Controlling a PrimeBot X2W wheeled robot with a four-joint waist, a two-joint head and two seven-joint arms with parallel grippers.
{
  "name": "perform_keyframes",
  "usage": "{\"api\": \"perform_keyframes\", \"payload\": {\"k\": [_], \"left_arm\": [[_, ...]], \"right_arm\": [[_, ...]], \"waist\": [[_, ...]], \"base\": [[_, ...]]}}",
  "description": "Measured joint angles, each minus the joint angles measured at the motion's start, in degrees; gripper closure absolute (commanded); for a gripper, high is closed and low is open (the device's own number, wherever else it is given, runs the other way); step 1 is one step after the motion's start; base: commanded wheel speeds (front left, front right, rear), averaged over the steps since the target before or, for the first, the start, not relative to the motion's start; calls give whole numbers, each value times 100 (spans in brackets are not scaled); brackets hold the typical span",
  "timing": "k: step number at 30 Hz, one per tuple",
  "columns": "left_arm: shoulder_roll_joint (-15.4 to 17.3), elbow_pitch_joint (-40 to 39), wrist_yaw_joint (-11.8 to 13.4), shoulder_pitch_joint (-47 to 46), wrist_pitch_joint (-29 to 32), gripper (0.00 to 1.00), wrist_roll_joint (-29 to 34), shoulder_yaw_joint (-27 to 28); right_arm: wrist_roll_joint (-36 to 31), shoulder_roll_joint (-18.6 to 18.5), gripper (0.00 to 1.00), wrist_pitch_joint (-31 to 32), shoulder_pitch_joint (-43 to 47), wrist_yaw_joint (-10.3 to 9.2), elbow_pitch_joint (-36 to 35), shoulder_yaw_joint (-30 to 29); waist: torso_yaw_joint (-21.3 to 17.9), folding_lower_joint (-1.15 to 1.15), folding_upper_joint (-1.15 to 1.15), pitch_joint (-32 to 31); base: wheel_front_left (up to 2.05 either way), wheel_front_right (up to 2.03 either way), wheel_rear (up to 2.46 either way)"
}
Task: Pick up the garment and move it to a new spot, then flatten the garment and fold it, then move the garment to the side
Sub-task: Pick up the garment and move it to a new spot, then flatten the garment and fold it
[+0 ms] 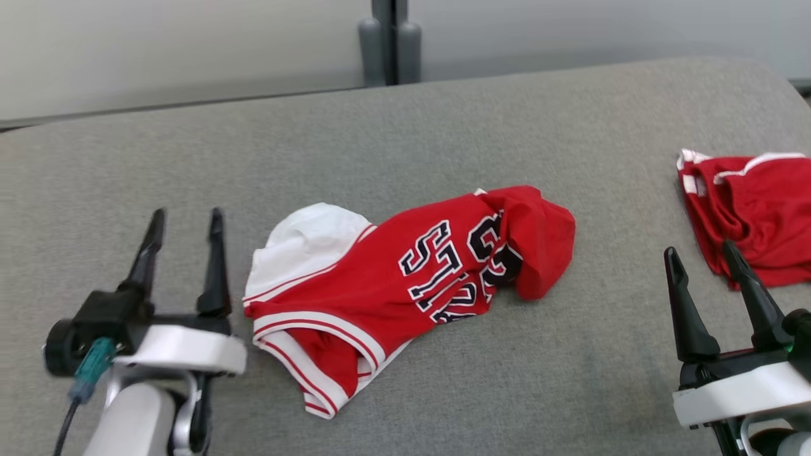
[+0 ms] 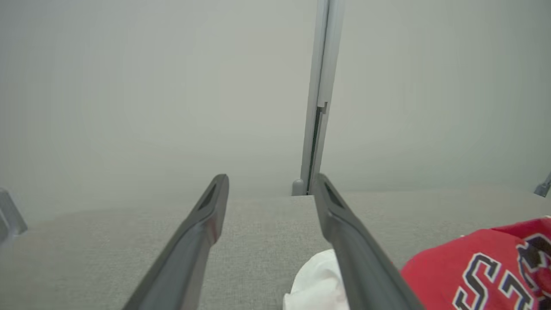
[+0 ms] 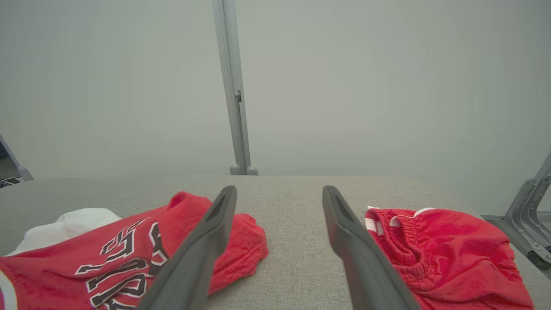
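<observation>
Writing on it: black block lettering (image 1: pixel 437 259) with white outlines across the chest. From the head cam it's upside down and bunched up, so I can make out an "S" and what looks like an "L", plus big curvy digits next to them that might be a "2" and a "3". Can't read the full word, the fabric folds right over it.
Brand/labels: no tag or logo I can make out.
Garment (image 1: pixel 355 285): red sleeveless basketball jersey, crumpled and lying in a loose diagonal heap. White and red striped trim runs along the armhole edges at the near end.
White bit (image 1: pixel 304 244): a rounded white patch of cloth sticks out at the jersey's left end. Can't tell if it's lining or a separate piece.
Far end: the right end is rolled over itself into a plain red lump.
Where it is: middle of the grey fabric-covered counter (image 1: pixel 443 126), lying flat, nothing holding it.
Left end effector (image 1: pixel 187 218): fingers spread wide, gripping nothing, just beside the white end of the jersey and not touching it.
Right end effector (image 1: pixel 699 253): also wide open and empty, well off to the right.
Other red garment (image 1: pixel 754 209): bunched up at the counter's right edge, white trim on a gathered waistband, just past the right fingers.
Background: grey post (image 1: pixel 388 38) against a pale wall.
</observation>
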Motion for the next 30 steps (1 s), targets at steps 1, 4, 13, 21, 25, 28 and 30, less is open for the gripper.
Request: {"api": "perform_keyframes", "payload": {"k": [1,4,13,21,25,28,30], "left_arm": [[64,-13,13,112,-2,0,-10,88],[208,-96,0,493,-3,0,-80,254],[307,-387,-121,1161,134,0,-256,209],[318,-734,-23,1562,325,0,-263,130],[330,-832,23,1693,372,0,-263,112],[333,-893,52,1741,416,0,-263,83],[331,-934,59,1742,420,0,-261,75]], "right_arm": [[3,-2,0,24,32,0,8,-9],[4,-48,0,76,193,0,20,-54],[63,-78,0,274,602,0,43,-18],[65,-80,0,375,966,0,-102,-24],[65,-60,0,400,1052,0,-189,-36],[73,-73,0,428,1055,0,-242,-60],[82,-91,0,431,1053,0,-242,-68]], "waist": [[50,0,0,-73],[183,0,0,-301],[396,0,0,-858],[339,0,0,-1162],[326,0,0,-1207],[327,0,0,-1224],[333,0,0,-1230]], "base": [[0,0,0],[0,0,0],[0,0,0],[0,0,0],[0,0,0],[0,0,0],[0,0,0]]}}
